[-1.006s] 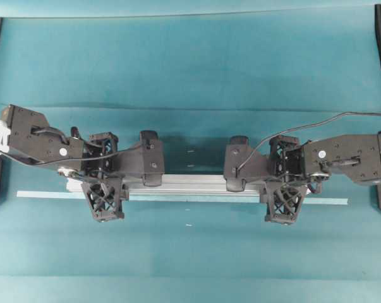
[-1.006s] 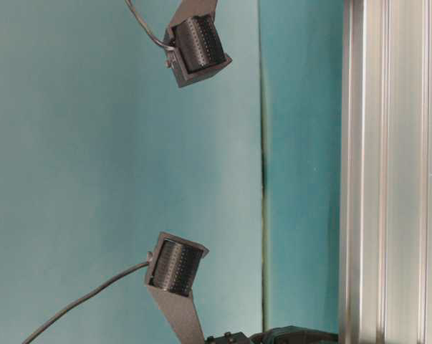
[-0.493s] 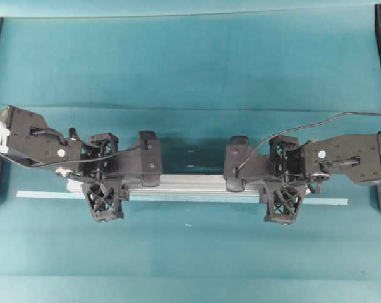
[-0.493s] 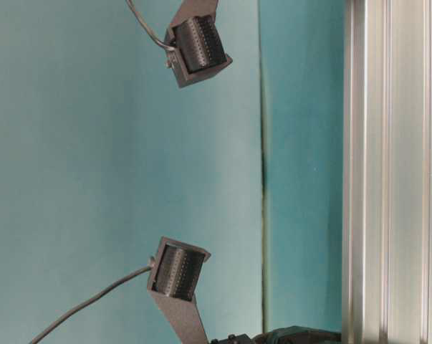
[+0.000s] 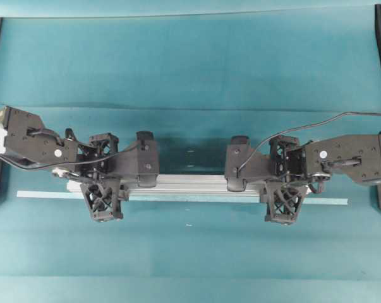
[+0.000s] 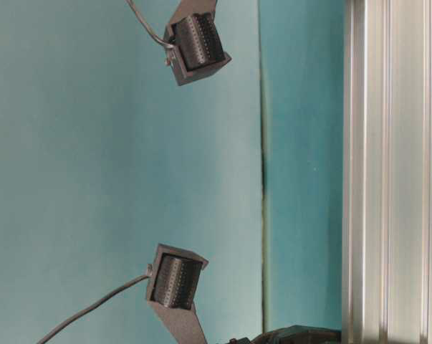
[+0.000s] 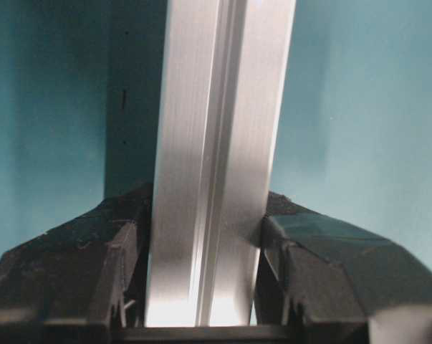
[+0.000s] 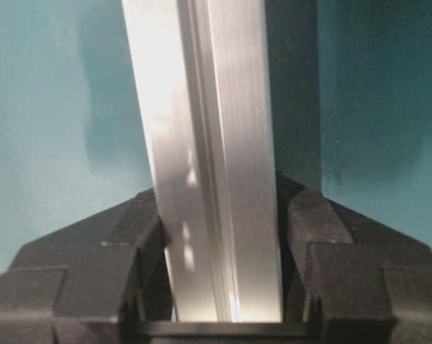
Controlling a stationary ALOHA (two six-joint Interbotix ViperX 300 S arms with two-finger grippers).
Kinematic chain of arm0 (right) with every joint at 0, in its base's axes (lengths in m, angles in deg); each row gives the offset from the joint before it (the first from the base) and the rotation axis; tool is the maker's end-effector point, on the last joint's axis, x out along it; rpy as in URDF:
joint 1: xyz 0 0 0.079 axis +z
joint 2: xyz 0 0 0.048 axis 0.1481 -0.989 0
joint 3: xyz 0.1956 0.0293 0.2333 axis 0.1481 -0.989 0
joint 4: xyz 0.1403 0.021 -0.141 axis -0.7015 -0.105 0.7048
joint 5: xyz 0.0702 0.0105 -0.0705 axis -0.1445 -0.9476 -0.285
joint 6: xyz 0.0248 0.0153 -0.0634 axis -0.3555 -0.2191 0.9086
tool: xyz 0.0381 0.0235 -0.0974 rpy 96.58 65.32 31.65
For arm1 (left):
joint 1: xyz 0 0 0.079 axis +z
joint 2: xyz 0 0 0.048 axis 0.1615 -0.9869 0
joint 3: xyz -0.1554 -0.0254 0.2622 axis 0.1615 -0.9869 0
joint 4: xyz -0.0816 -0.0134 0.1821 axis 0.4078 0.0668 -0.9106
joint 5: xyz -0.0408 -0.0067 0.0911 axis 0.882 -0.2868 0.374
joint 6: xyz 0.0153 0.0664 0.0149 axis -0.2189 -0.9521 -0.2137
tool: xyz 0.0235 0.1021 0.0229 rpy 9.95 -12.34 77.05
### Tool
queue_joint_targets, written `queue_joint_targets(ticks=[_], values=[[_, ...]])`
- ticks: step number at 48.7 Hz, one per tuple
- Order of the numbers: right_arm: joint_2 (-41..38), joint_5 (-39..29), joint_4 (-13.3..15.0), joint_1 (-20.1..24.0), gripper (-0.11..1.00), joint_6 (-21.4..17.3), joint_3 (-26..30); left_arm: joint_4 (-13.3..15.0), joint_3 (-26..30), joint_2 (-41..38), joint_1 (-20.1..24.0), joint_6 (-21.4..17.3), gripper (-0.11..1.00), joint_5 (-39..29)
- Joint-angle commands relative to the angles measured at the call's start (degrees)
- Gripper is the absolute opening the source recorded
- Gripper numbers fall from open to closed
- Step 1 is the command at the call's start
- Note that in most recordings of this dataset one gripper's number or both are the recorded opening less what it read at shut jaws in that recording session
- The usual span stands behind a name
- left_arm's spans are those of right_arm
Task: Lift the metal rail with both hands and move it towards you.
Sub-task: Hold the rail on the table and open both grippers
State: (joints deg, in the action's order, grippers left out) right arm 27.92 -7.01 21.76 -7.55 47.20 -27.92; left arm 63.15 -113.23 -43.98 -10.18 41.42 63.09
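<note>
The left gripper (image 7: 205, 287) has its fingers (image 7: 79, 272) closed partway, pressed against both sides of the metal rail (image 5: 190, 184), which stands clamped between them. The right gripper (image 8: 223, 279) does the same near the other end, its fingers (image 8: 344, 265) touching the rail's two long faces. From overhead the rail runs crosswise over the middle of the teal counter (image 5: 190, 63), held between the two grippers, just above a thin pale tape strip (image 5: 45, 194) that lies along the counter. No writing or brand can be read on the rail or the grippers.
</note>
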Motion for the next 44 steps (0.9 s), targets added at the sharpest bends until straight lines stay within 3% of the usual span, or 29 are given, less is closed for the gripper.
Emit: queue_joint_targets(ticks=[1,9,14,18,21,24,27,44], values=[[-0.3,1.5,-0.5,-0.3,0.40,-1.1,0.4,0.2,0.4,0.3,0.6,0.3,0.32,0.9],[-0.4,1.7,-0.6,-0.4,0.40,-1.1,0.4,0.2,0.4,0.2,0.6,0.3,0.32,0.9],[-0.4,1.7,-1.4,-0.3,0.42,-1.2,0.4,0.2,0.4,0.2,0.6,0.2,0.57,0.9],[-0.3,1.5,-2.6,-0.4,0.64,-1.3,0.4,0.2,0.4,0.3,0.7,0.3,0.80,0.9],[-0.3,1.5,-2.7,-0.3,0.81,-1.1,0.3,0.2,0.3,0.2,0.6,0.2,0.88,0.9],[-0.2,1.7,-2.5,-0.1,0.94,-0.8,0.0,0.2,0.1,0.2,0.6,0.2,0.88,0.9],[-0.1,1.8,-2.0,-0.2,1.00,-0.8,-0.2,0.2,0.1,0.3,0.6,0.2,0.88,0.9],[1.1,1.2,-0.4,-0.4,1.00,-0.9,-0.9,0.2,0.1,0.3,0.5,0.2,0.88,1.6]])
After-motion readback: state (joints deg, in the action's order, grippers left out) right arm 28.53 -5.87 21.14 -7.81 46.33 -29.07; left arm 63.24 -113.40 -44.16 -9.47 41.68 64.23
